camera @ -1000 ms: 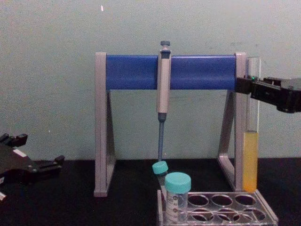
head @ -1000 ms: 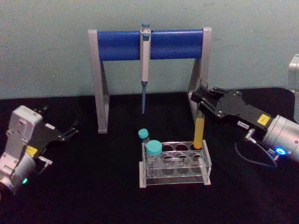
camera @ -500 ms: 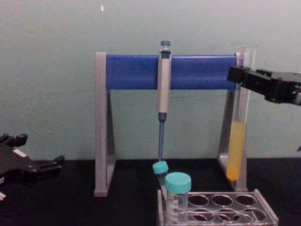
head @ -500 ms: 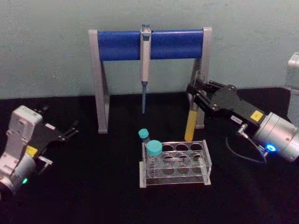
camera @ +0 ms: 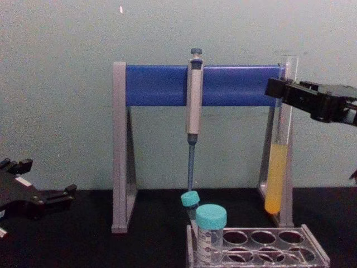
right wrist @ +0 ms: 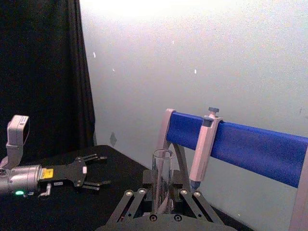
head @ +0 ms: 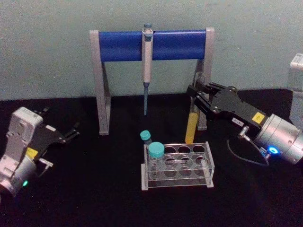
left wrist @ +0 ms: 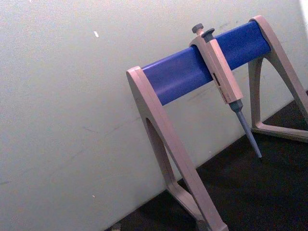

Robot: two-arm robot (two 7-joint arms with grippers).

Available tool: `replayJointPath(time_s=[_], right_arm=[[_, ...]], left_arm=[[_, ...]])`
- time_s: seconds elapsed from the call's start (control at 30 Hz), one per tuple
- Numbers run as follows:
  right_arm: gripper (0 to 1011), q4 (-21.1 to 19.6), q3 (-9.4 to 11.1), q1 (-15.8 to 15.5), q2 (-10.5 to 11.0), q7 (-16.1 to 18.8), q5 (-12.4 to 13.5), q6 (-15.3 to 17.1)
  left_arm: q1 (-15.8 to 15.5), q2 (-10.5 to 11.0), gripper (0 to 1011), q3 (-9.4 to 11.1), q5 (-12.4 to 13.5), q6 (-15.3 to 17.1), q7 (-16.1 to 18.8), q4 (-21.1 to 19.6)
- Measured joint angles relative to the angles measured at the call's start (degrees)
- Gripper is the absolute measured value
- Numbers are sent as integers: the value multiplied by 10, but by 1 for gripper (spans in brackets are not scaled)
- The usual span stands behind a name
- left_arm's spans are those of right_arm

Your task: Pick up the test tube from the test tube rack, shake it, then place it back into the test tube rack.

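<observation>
A clear test tube rack sits near the front of the black table, with bare tabletop open on every side of it. Two teal-capped tubes stand in holes at its left end; the remaining holes are empty. Off to the left, well apart from the rack, the left gripper hovers low over the table, its fingers spread wide and holding nothing. Above the rack's back right corner, the right gripper reaches in from the right, its fingers pinching the test tube high on the bare glass. The tube hangs clear of the rack, tilted with its round bottom swung towards the left. Yellow-orange liquid fills its lower part and its open mouth is uppermost. Close behind it rises the right leg of the grey-and-blue pipette stand, with a pipette hanging from the middle of the bar. A pale wall closes the scene.
</observation>
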Motion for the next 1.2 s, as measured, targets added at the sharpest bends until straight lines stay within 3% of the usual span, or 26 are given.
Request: replayJointPath(time_s=[0.5, 1.2], right_arm=[[233, -13, 0, -8, 10, 0, -13, -5], [233, -58, 22, -65, 53, 10, -9, -10]], left_arm=[[0, 0, 1001, 0, 0, 0, 0, 0], [0, 0, 1001, 0, 0, 0, 0, 0]])
